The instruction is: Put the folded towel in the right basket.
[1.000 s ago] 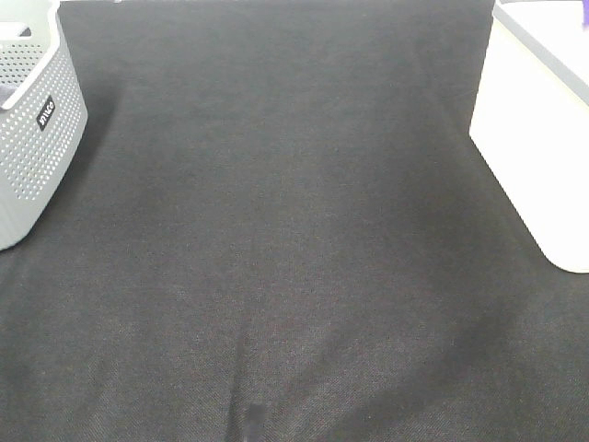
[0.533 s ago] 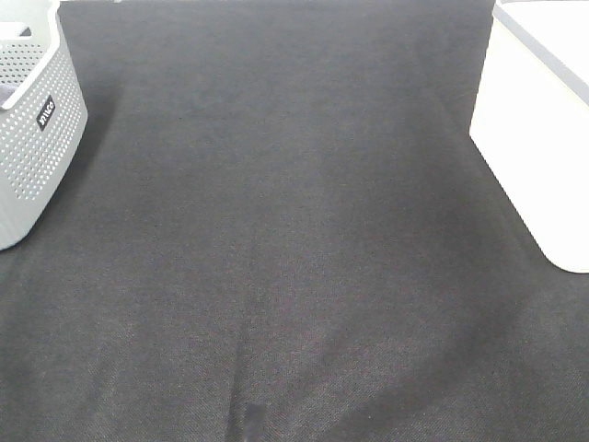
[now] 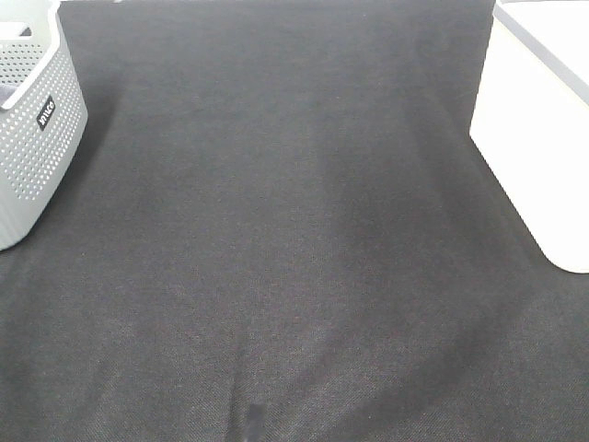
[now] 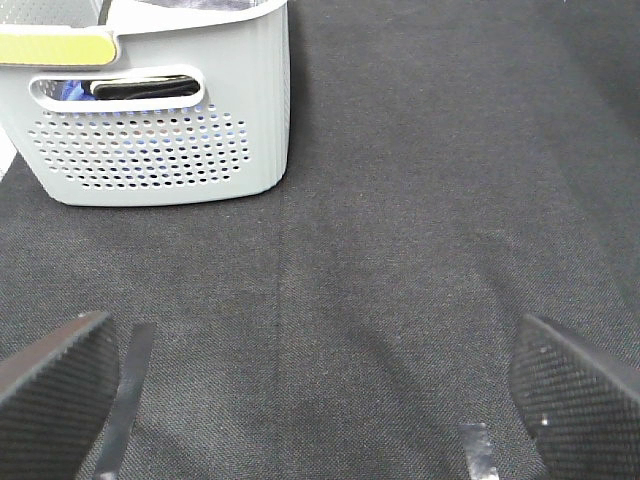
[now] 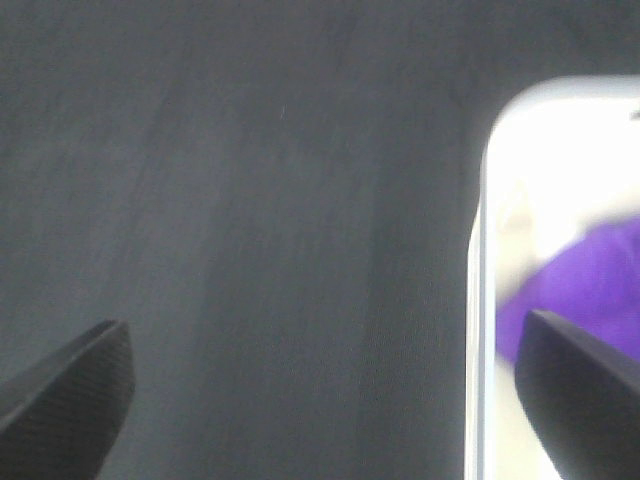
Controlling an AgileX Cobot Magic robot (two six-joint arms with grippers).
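Note:
A purple towel (image 5: 590, 285) lies inside the white right basket (image 5: 530, 150), blurred in the right wrist view. My right gripper (image 5: 325, 390) is open and empty, and it hangs above that basket's near wall. One fingertip shows over the black cloth and the other over the basket. The white basket also stands at the right edge of the exterior view (image 3: 534, 138); the towel does not show there. My left gripper (image 4: 320, 390) is open and empty above bare cloth, in front of the grey basket (image 4: 170, 140). Neither gripper shows in the exterior view.
The grey perforated basket (image 3: 32, 138) stands at the far left and holds dark items and a yellow-green piece (image 4: 55, 45). A black cloth (image 3: 294, 239) covers the table between the two baskets. Two tape marks (image 4: 478, 450) lie on the cloth near my left gripper.
Both baskets stay in place. A faint shadow on the cloth's middle and right has shifted, and the bit of purple towel at the top right corner has gone from view.

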